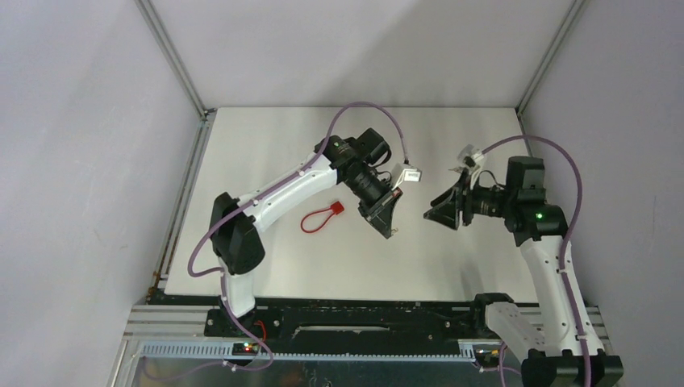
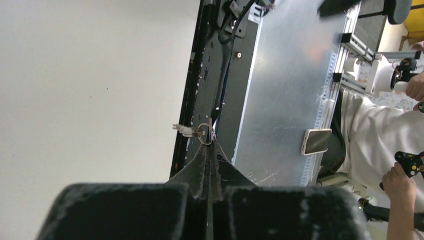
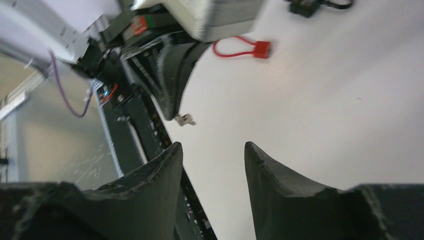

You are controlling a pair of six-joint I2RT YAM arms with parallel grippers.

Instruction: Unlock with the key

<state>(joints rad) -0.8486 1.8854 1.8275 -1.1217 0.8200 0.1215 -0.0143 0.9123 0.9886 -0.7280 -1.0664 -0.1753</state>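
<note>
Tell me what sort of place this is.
Probably a robotics lab test cell: a white table walled by grey panels on aluminium framing, a left arm and right arm bolted down, and a person holding a controller nearby.

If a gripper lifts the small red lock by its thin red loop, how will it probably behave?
The small red lock looks light, so a push would likely slide it across the smooth white table. Its thin loop seems to be flexible cable, so the body may dangle and swing when lifted.
</note>
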